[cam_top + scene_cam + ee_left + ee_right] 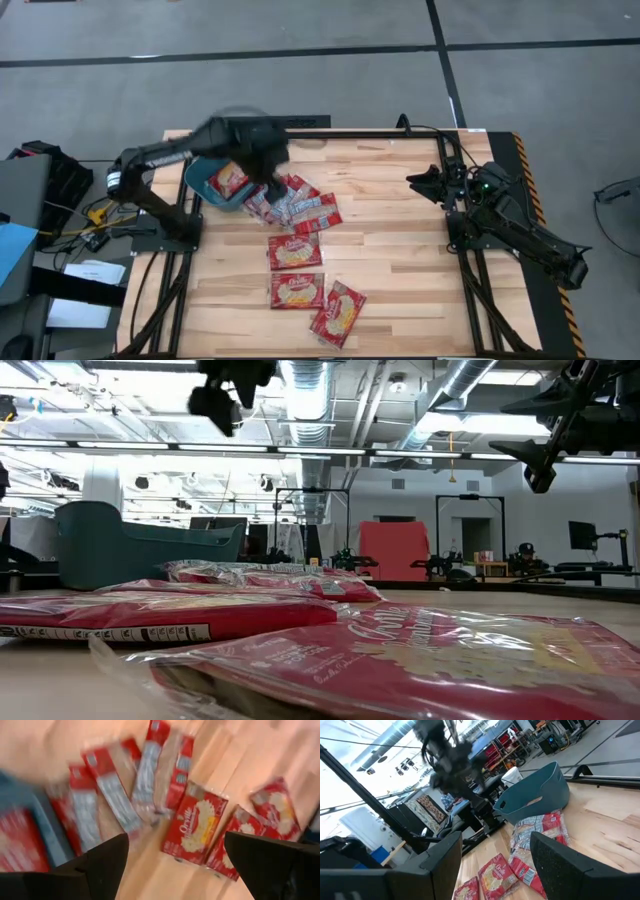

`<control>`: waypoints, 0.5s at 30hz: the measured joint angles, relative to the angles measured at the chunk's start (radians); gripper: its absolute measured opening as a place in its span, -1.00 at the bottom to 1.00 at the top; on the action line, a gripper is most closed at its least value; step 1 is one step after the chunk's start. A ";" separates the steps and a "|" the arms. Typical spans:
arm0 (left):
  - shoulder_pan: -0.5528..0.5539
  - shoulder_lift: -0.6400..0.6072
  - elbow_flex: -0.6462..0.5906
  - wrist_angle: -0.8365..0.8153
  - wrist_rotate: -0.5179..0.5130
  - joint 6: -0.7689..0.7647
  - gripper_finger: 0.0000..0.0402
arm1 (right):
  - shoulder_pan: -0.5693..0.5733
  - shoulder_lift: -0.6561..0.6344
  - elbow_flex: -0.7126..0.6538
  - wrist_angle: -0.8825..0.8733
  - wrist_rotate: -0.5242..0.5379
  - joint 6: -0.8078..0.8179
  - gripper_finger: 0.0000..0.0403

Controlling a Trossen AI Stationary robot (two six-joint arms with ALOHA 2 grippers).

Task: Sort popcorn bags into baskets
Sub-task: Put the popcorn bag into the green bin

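The teal bin stands near the table's far left corner, with one red packet lying in it. Several red packets lie overlapping in a pile right beside the bin. Three more lie flat and apart nearer the front: one, one and one. My left gripper hangs open above the bin's right side and the pile, empty; in its wrist view the gripper shows the pile below. My right gripper waits open at the table's right.
Bare wood lies between the packets and the right arm and along the near edge. In the low view the bin stands at the far left and packets fill the foreground. Cables and equipment lie off the table's left edge.
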State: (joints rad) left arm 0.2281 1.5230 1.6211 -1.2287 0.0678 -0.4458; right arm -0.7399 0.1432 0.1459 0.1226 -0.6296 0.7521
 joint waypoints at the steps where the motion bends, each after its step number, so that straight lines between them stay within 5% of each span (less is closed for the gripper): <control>1: -0.051 0.000 -0.019 -0.002 -0.043 -0.083 0.57 | 0.000 0.000 0.000 -0.002 0.000 0.000 0.29; 9: -0.336 0.000 -0.284 0.126 -0.216 -0.758 0.57 | 0.000 0.000 0.000 -0.054 -0.003 0.000 0.29; 15: -0.446 0.000 -0.524 0.312 -0.260 -1.031 0.57 | 0.000 0.000 0.000 -0.063 -0.023 0.000 0.29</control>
State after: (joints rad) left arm -0.2180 1.5230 1.0966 -0.9164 -0.1920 -1.4764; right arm -0.7399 0.1429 0.1455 0.0595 -0.6531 0.7517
